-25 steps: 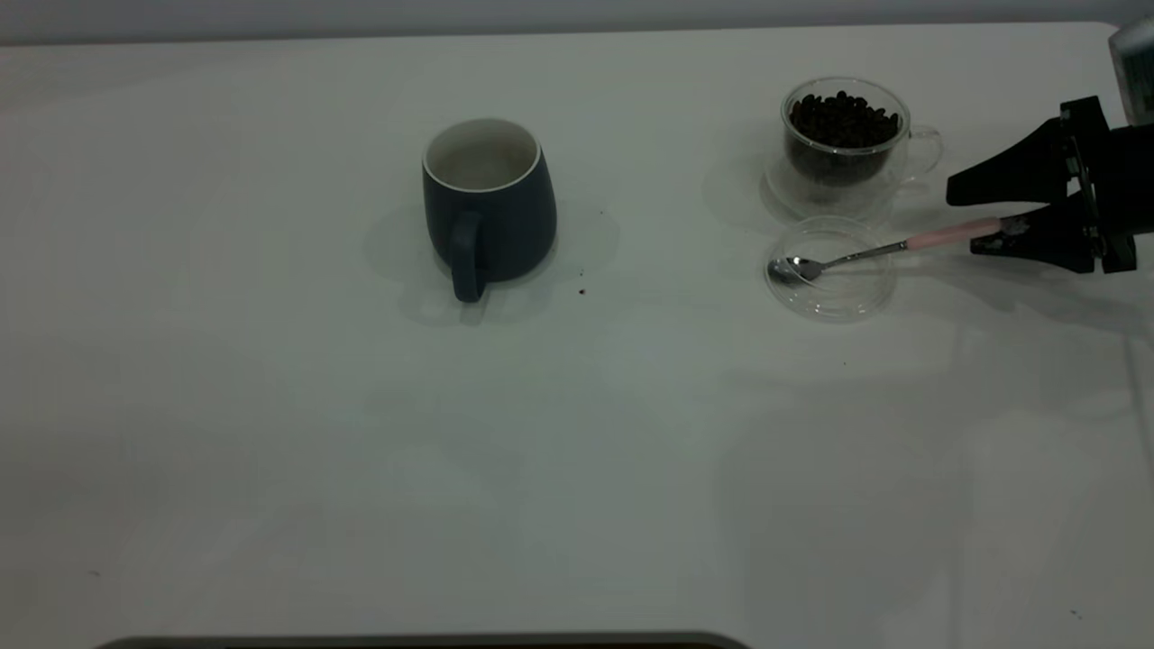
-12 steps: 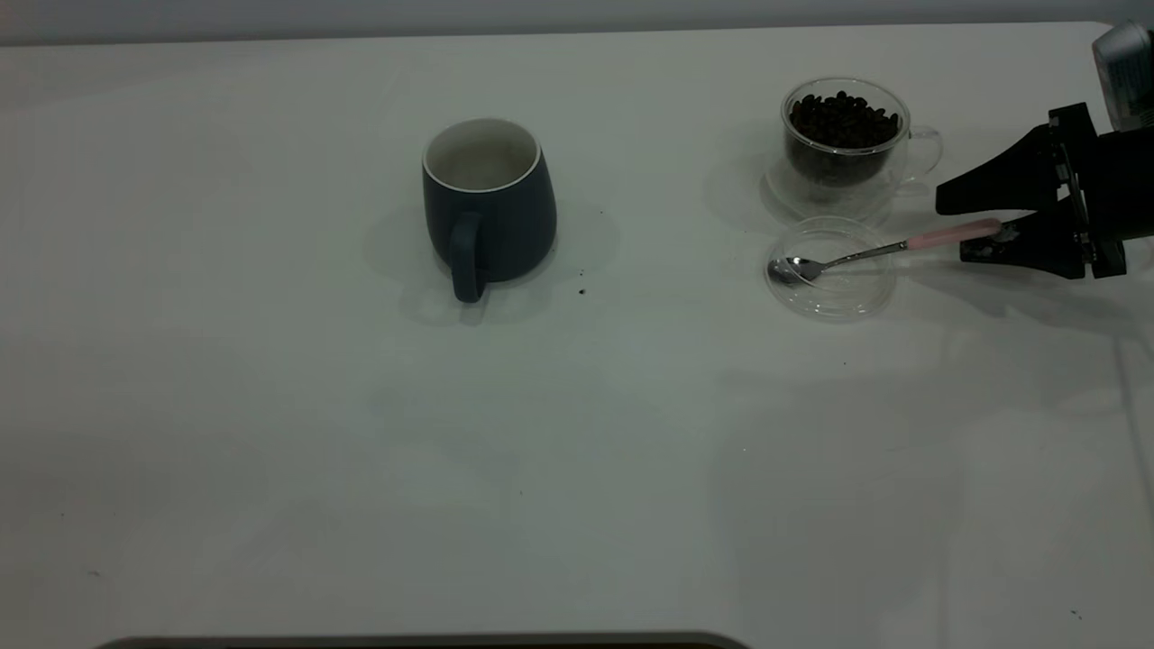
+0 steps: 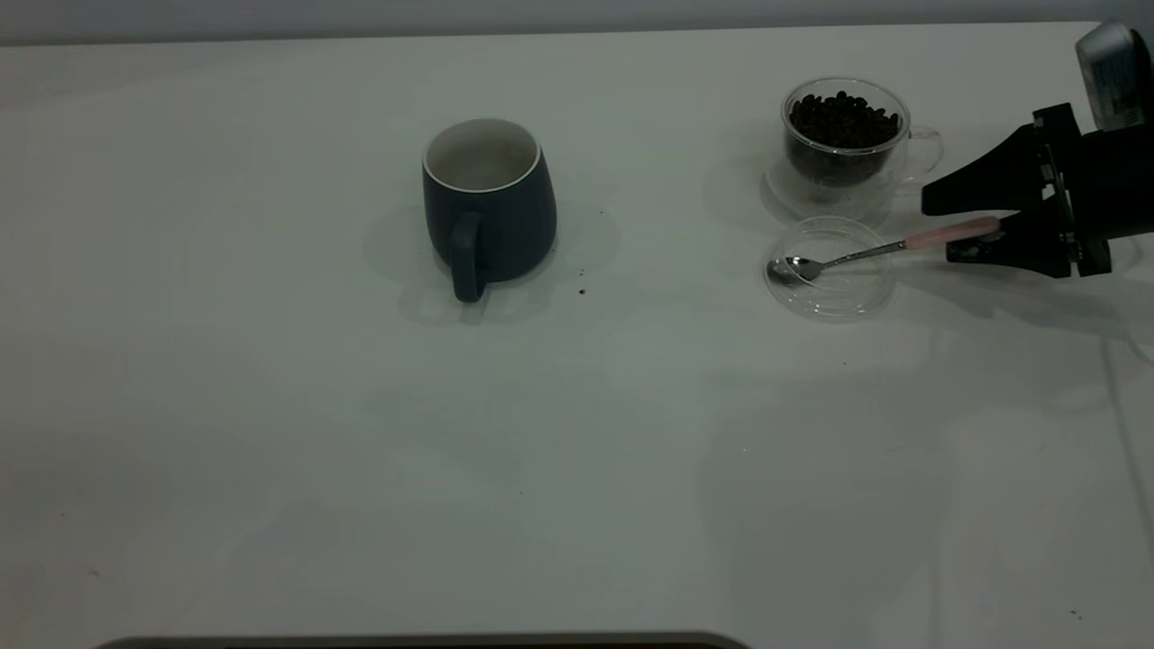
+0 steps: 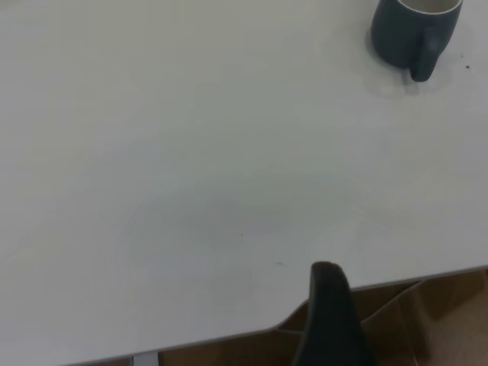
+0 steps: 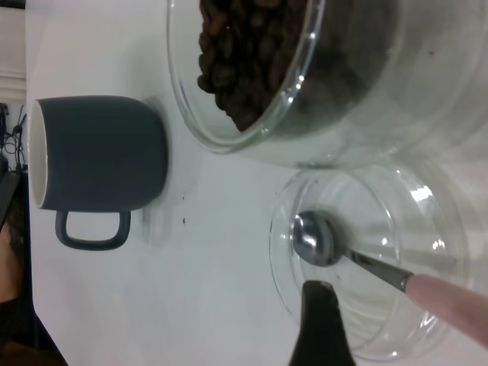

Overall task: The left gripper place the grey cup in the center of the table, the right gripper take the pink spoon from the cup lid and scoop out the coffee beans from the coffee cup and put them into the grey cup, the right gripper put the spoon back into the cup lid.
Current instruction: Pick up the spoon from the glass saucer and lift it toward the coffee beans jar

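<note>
The right gripper reaches in from the table's right edge, its two black fingers spread apart on either side of the pink handle end of the pink spoon, closed on nothing. The spoon's metal bowl rests inside the cup lid, with its stem running out over the lid's right rim. Just beyond the lid, on the far side, stands the coffee cup, filled with coffee beans, its clear handle pointing right. The grey cup sits upright near the table's centre, well left of the lid, handle turned toward the near edge. The left gripper hangs by the near table edge, well away from the cup; whether its fingers are open cannot be told.
</note>
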Robot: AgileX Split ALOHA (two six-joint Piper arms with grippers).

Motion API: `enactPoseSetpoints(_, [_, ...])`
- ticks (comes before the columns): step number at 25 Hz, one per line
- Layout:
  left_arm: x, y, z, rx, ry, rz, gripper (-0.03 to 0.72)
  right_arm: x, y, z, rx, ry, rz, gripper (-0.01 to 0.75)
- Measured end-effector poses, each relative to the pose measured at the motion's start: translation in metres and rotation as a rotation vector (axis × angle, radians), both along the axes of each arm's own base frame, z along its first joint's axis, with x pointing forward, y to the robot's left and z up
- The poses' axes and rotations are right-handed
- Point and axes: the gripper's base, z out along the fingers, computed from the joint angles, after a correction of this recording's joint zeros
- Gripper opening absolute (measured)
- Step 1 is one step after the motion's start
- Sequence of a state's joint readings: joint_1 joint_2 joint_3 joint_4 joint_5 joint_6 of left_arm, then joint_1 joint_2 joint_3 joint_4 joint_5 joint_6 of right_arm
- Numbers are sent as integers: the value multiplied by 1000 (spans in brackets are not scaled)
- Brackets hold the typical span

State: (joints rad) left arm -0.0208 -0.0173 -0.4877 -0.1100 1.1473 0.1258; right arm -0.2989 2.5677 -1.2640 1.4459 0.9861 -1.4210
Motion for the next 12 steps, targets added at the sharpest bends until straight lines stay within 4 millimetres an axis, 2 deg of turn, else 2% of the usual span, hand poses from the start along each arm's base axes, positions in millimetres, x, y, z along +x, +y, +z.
enactPoseSetpoints(7, [0, 0, 0, 0, 0, 0, 565, 0, 0, 0, -5, -2, -1, 589])
enactPoseSetpoints(12, [0, 0, 0, 0, 0, 0, 565, -1, 0, -1, -10, 0, 12, 532])
